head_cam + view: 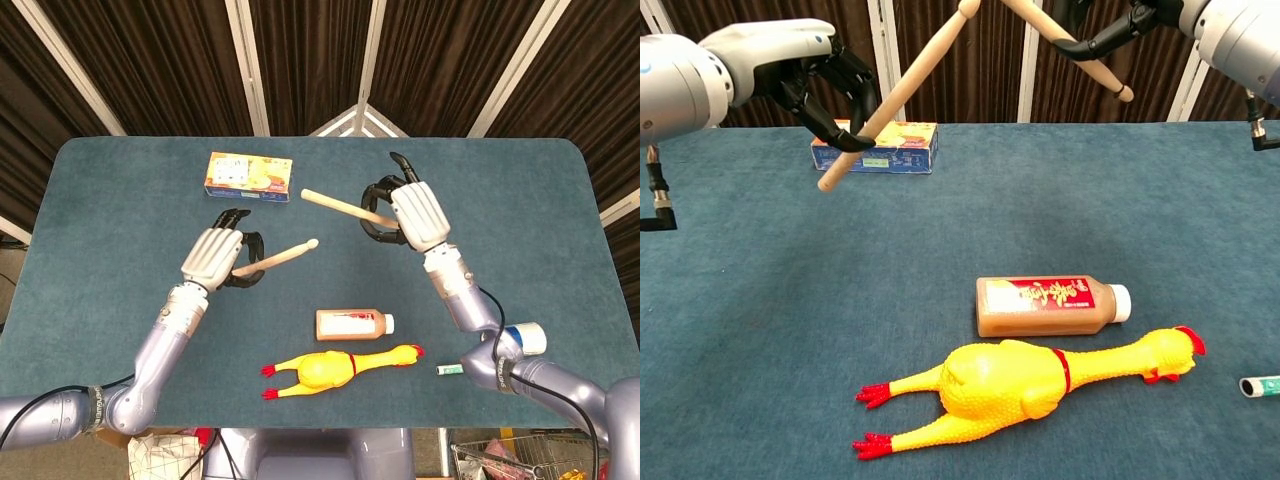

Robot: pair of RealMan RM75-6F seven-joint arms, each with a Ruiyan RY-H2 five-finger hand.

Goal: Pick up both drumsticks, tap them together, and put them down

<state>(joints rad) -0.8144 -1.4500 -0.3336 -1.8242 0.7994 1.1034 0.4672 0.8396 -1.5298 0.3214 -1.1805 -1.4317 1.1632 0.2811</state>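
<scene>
Wooden drumsticks, tips twd centre

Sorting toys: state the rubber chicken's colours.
Yellow rubber chicken, red feet, comb and collar; clearest in chest view.

I see a blue-green felt tabletop with rounded corners. Behind it hang dark brown pleated curtains split by pale upright strips. Light falls evenly across it.

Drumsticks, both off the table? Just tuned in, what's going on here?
Yes. The left hand grips one drumstick and the right hand grips the other drumstick, both raised above the table. Their tips point toward each other, apart in the head view. The bottle, rubber chicken and box lie untouched.
</scene>
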